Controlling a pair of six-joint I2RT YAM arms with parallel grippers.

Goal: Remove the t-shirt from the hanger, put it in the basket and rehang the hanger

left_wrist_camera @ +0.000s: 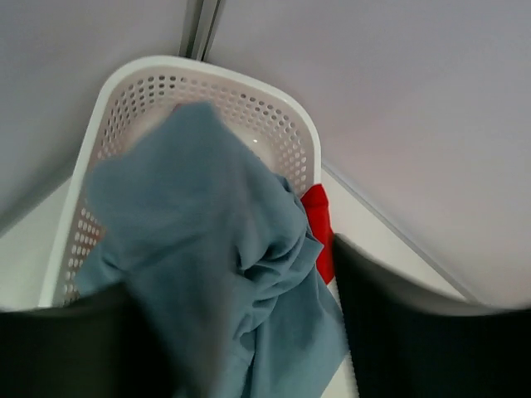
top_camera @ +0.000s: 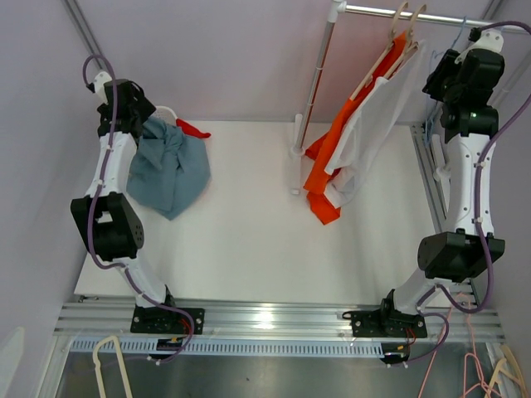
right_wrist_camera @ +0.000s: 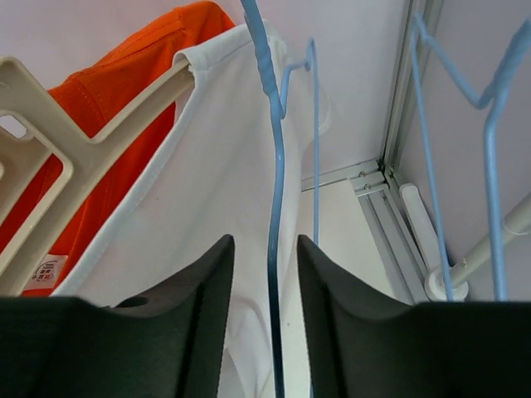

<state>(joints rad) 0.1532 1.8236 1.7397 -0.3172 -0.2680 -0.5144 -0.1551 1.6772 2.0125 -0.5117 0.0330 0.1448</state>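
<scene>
A white t-shirt point(top_camera: 377, 124) point(right_wrist_camera: 199, 191) hangs on a cream hanger point(right_wrist_camera: 75, 157) from the rack rail point(top_camera: 390, 12), with an orange t-shirt point(top_camera: 332, 149) point(right_wrist_camera: 108, 66) on a hanger behind it. My right gripper point(top_camera: 444, 73) point(right_wrist_camera: 265, 245) is raised beside them, open. A thin blue hanger point(right_wrist_camera: 274, 207) runs through the gap without touching either finger. A blue-grey t-shirt point(top_camera: 170, 170) point(left_wrist_camera: 207, 249) spills over a white basket point(left_wrist_camera: 307, 141) at the far left. My left gripper point(top_camera: 141, 116) point(left_wrist_camera: 241, 274) stands open above it, the cloth lying between its fingers.
A red garment point(top_camera: 192, 128) point(left_wrist_camera: 317, 215) lies beside the basket. The rack's upright pole point(top_camera: 315, 75) stands on the table behind the middle. More blue hangers point(right_wrist_camera: 489, 124) hang at the right by the aluminium frame point(right_wrist_camera: 390, 207). Loose hangers point(top_camera: 108, 365) lie below the front rail.
</scene>
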